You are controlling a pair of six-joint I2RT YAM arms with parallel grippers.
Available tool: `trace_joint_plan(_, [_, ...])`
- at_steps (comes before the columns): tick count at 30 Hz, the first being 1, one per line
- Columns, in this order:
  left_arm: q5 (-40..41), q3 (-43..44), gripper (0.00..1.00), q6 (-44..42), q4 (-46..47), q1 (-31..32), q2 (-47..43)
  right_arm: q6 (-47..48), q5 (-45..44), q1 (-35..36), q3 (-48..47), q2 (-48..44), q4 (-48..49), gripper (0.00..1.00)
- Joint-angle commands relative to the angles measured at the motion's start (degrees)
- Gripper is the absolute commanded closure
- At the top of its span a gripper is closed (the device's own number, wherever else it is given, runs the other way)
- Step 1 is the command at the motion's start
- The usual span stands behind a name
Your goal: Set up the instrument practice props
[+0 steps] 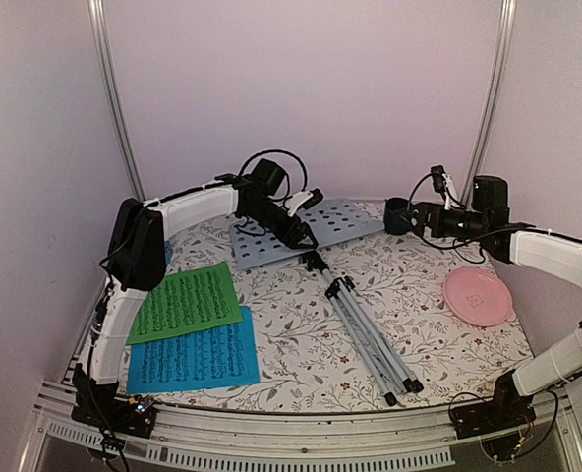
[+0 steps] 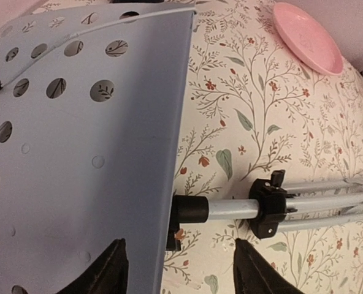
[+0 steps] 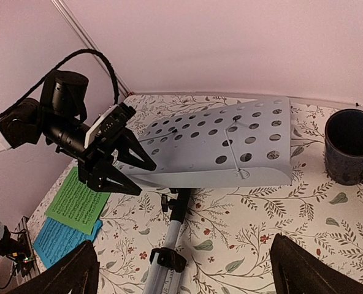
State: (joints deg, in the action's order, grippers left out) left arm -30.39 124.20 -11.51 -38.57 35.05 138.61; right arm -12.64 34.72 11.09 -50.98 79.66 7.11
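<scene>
Grey desk (image 1: 345, 221), upper centre: my left gripper (image 2: 178, 248) straddles its thin edge, unclenched; right gripper (image 3: 183, 260) spread, empty. Risk: edge slips out.

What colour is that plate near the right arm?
Pink; the plate shows best in the top external view.

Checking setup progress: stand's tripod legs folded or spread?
Folded. The tripod legs lie bundled parallel, and the music stand lies flat on the table.
</scene>
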Motion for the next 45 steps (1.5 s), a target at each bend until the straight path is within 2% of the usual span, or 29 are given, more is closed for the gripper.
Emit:
trace_joint_plan(1, [0.4, 1.9, 0.44, -1.8, -1.4, 1.4, 1.8, -0.8, 1.2, -0.6, 0.8, -2.3, 2.2, 0.01])
trace_joint_plan(5, [1.4, 2.9, 0.53, -2.3, -2.0, 2.1, 2.7, -1.0, -2.1, -1.0, 2.0, -4.2, 2.6, 0.01])
trace_joint_plan(10, [2.1, 3.7, 0.65, -2.5, -2.5, 2.5, 3.7, -3.2, 0.3, -2.8, 3.4, -4.9, 4.7, 0.01])
trace_joint_plan(15, [4.9, 3.8, 0.68, -3.8, -2.8, 3.3, 3.4, -5.2, 4.7, -4.6, 4.7, -4.3, 6.7, 0.01])
trace_joint_plan(17, [6.7, 4.1, 0.72, -4.1, -2.8, 3.7, 3.2, -5.7, 6.1, -5.0, 4.8, -4.0, 7.1, 0.01])
trace_joint_plan(25, [10.3, 4.5, 0.92, -5.7, -3.7, 4.1, 1.9, -6.0, 7.4, -5.1, 4.8, -4.3, 7.2, 0.01])
trace_joint_plan(30, [15.6, 4.3, 1.0, -7.3, -3.0, 4.6, -1.3, -6.4, 7.0, -5.1, 5.0, -5.7, 7.7, 0.01])
trace_joint_plan(37, [23.1, 3.0, 1.0, -11.9, 1.4, 5.8, -8.1, -8.0, 3.8, -5.2, 6.7, -8.5, 9.5, 0.01])
trace_joint_plan(45, [29.3, -6.5, 1.0, -19.3, 13.4, 8.1, -22.0, -8.9, 2.5, -5.4, 7.0, -10.4, 9.3, 0.01])
